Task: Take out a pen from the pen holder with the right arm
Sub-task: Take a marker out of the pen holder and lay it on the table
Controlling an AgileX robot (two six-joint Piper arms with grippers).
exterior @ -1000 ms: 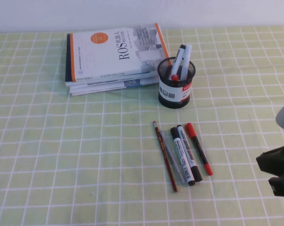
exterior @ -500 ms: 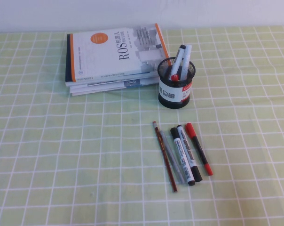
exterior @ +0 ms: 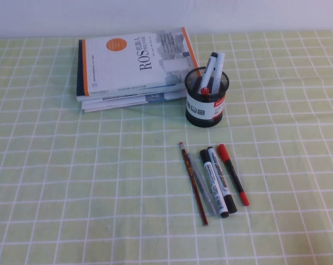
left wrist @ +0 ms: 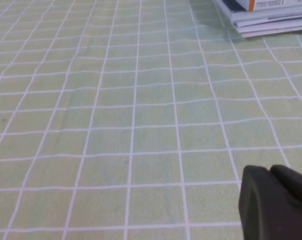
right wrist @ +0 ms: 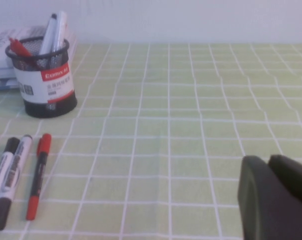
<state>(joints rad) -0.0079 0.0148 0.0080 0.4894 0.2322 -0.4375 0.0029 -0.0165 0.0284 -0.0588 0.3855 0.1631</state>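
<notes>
A black mesh pen holder (exterior: 205, 105) with a white and red label stands in front of the books and shows in the right wrist view too as the holder (right wrist: 46, 75). In it stand two white markers (exterior: 213, 69) and a red-capped pen (exterior: 204, 90). Neither arm shows in the high view. My right gripper (right wrist: 267, 162) is shut and empty, low over the cloth, well to the right of the holder. My left gripper (left wrist: 268, 172) hovers over bare cloth, shut with nothing in it.
On the cloth in front of the holder lie a red pen (exterior: 233, 174), two black-capped markers (exterior: 217, 181), a grey pen and a brown pencil (exterior: 193, 182). A stack of books (exterior: 133, 66) sits at the back left. A green checked cloth (exterior: 73, 182) covers the table.
One second ago my right arm showed at the right edge of the high view; it has since drawn back out of that view. The pens and holder have not moved.
</notes>
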